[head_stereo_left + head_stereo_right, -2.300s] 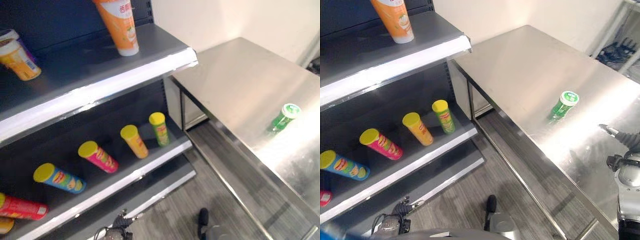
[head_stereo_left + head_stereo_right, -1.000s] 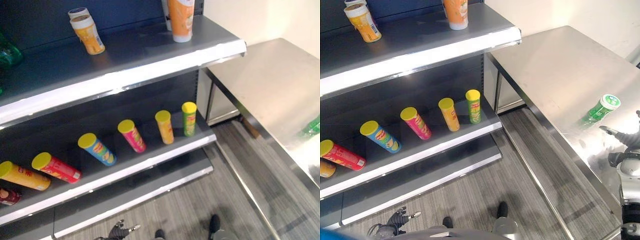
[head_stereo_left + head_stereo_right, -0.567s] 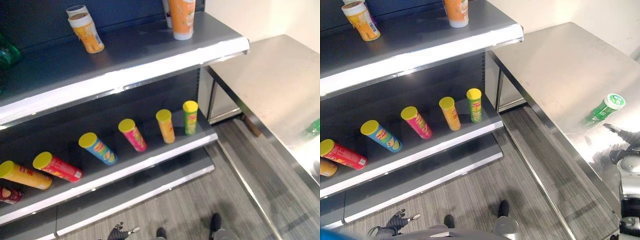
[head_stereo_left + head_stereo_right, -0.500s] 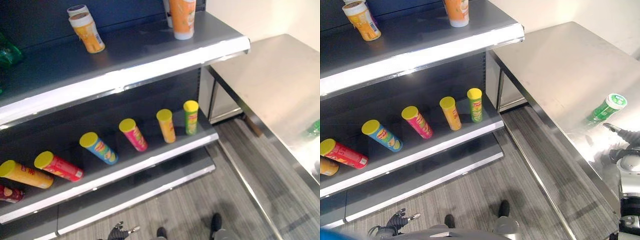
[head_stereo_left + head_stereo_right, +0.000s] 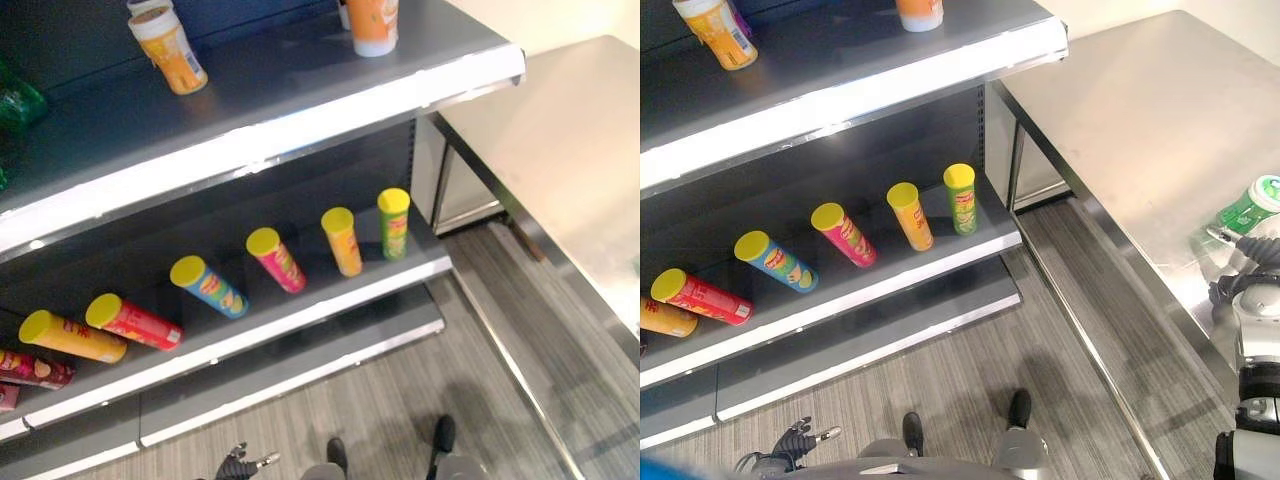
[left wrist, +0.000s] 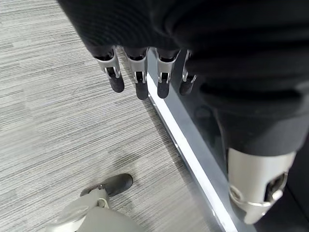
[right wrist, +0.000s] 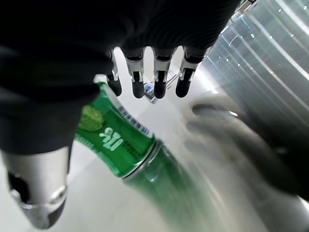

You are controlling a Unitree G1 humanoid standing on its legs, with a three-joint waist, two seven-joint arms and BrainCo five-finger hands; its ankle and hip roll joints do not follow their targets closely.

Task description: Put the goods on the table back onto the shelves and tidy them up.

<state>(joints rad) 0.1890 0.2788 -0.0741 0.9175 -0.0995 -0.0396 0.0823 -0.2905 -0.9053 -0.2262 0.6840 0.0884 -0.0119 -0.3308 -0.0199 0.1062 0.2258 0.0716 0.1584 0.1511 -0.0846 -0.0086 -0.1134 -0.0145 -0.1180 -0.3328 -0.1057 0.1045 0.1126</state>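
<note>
Two hands, both empty. Right hand [image 7: 154,63] over steel table [image 5: 1140,110], fingers straight and spread, thumb apart, just beside green can [image 7: 120,140] but not gripping. Can stands upright near table's near edge, round white lid, green label with white print too small to read. Left hand [image 6: 140,72] hangs low beside bottom shelf edge [image 6: 188,154], fingers straight, relaxed, over grey wood-grain floor [image 6: 58,121]. Yellow-lidded tubes [image 5: 275,258] stand on dark middle shelf [image 5: 300,320]; orange cups [image 5: 165,45] on top shelf.

Green can [image 5: 1252,208] upright on table [image 5: 1140,110]
</note>
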